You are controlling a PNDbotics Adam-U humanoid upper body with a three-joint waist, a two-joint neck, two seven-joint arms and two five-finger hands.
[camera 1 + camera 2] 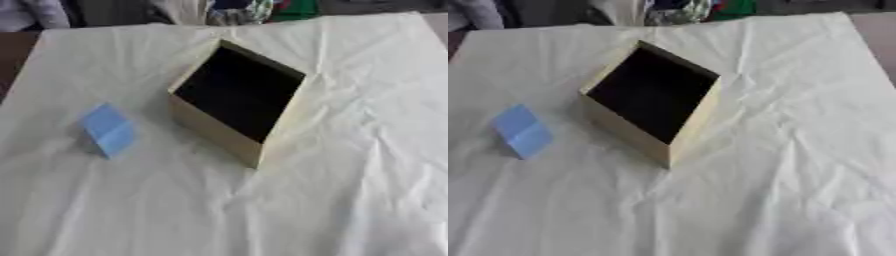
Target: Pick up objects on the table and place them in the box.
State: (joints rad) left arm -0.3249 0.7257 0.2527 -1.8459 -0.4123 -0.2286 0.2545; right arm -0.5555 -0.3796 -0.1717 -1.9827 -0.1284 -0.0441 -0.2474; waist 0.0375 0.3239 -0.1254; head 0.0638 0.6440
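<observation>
Pale blue block [108, 130], boxy, matte.

No legible text, labels, brands or nos. anywhere: box [219, 135] walls were plain, blue block [108, 130] unmarked, white cloth [350, 200] on the desk carried no print or signs.

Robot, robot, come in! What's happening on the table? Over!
Both hands out of view. Blue block on the cloth, left of the box. Box looks empty. Nothing between them.

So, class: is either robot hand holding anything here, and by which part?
Nothing is held: neither hand is in view. The blue block lies alone beside the box.
</observation>
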